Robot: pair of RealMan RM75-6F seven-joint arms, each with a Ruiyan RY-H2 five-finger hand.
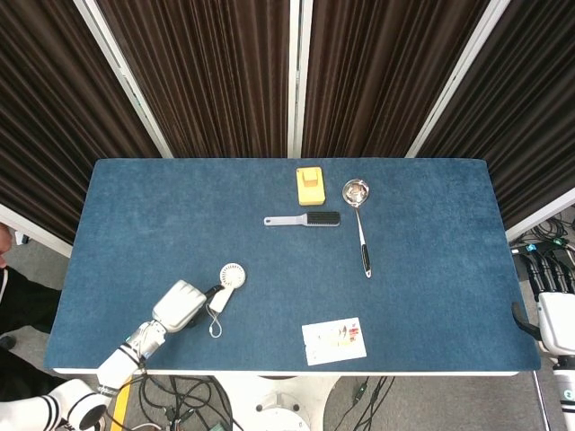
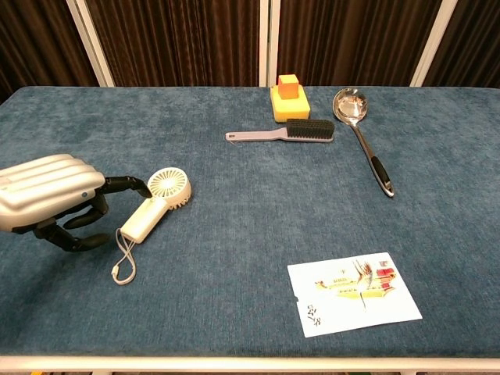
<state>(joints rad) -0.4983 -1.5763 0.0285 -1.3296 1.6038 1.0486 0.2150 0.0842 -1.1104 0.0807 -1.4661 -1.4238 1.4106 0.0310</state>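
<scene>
Chest view is cutting the left hand [image 2: 55, 199] off at the frame's left edge, so only the silver back and dark fingers [image 2: 125, 184] are showing; wrist and arm are out of that picture. The fingers are curling apart, open around nothing, with one fingertip reaching just beside the handle of the small white handheld fan [image 2: 156, 205], at about 9 o'clock of it. Whether that fingertip is actually touching the handle is too close to call. Head view is showing the same hand [image 1: 180, 305] sitting against the fan [image 1: 225, 285], the fingers mostly hiding under the hand's back there. The fan is lying flat on the blue table [image 2: 234, 203] at the near left, round head pointing toward 1 o'clock, wrist cord [image 2: 123, 262] looping off toward 7 o'clock.

The right hand [image 1: 550, 301] is showing only in head view, at the right edge off the table, partly cropped; its fingers are hanging apart, holding nothing, though detail is small.

Well apart, toward 12 o'clock, a yellow block with an orange cube [image 2: 289, 95] is standing, a grey brush [image 2: 285, 131] lying just in front of it, and a metal ladle [image 2: 361, 133] with a black grip at its 3 o'clock. A printed card [image 2: 353, 291] is lying near the front edge; its print is too small to read.
</scene>
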